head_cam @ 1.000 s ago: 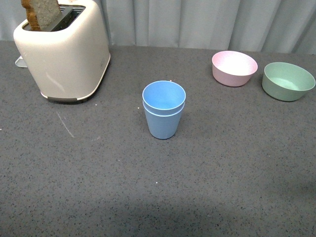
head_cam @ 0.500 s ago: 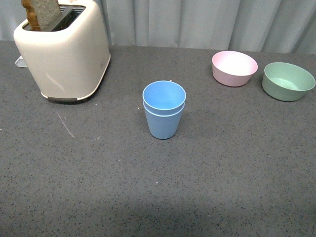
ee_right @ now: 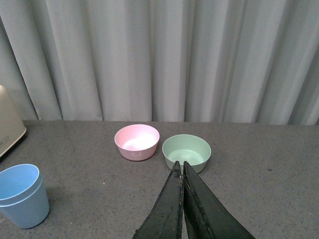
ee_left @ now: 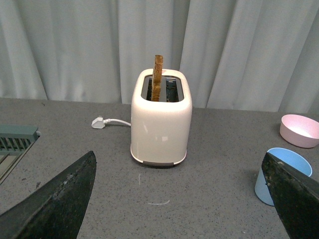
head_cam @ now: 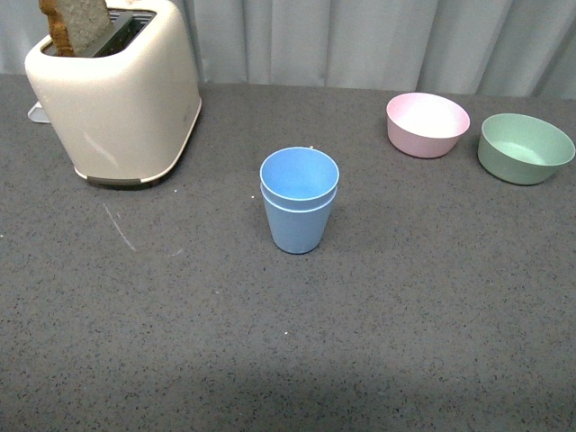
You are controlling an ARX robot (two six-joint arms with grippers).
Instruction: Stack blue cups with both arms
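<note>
The two blue cups (head_cam: 299,202) stand nested, one inside the other, upright in the middle of the grey table. The stack also shows in the left wrist view (ee_left: 279,172) and the right wrist view (ee_right: 21,196). Neither arm shows in the front view. My left gripper (ee_left: 182,199) is open and empty, its fingers wide apart, well back from the stack. My right gripper (ee_right: 181,169) is shut and empty, its fingertips pressed together, away from the cups.
A cream toaster (head_cam: 117,90) with a slice of toast (head_cam: 79,22) stands at the back left, its cord behind it (ee_left: 107,122). A pink bowl (head_cam: 427,123) and a green bowl (head_cam: 525,148) sit at the back right. A curtain hangs behind the table.
</note>
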